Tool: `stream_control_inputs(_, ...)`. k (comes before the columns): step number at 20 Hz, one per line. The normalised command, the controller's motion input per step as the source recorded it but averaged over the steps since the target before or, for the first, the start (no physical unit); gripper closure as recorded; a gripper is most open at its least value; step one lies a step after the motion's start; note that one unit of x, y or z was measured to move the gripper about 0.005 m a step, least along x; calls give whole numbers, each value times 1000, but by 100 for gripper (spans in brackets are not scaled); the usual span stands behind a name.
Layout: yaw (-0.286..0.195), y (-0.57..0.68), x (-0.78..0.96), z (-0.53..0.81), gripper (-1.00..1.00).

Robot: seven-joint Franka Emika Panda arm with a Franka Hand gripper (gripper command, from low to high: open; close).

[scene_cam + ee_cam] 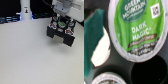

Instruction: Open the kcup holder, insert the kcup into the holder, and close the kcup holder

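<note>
In the exterior view my gripper [61,26] hangs at the upper right, its teal fingers on either side of the kcup [61,22], a small cup with a green top. It looks shut on the cup. Right under it is the black kcup holder [59,35], partly hidden by the fingers. The wrist view is filled by the kcup's round green lid [134,25] with white print, very close to the camera, over the holder's dark body [144,70]. One of my fingers shows at the left edge there.
A white bottle-like post [25,11] stands at the back on the exterior view's left, with dark clutter behind it. The pale table [30,55] spreads in front. A second grey-rimmed round shape [106,79] and a white piece [101,50] show in the wrist view.
</note>
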Motion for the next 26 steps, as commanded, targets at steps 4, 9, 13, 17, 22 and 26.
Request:
stream_control_inputs(4, 61, -75, 270, 479, -100)
stream_control_inputs(9, 46, -327, 396, 578, -100)
stream_control_inputs(13, 69, -464, 442, 408, -100)
stream_control_inputs(17, 53, -481, 502, 249, -100)
stream_control_inputs(22, 24, -458, 616, 199, -100)
stream_control_inputs(26, 19, -393, 682, 89, -100)
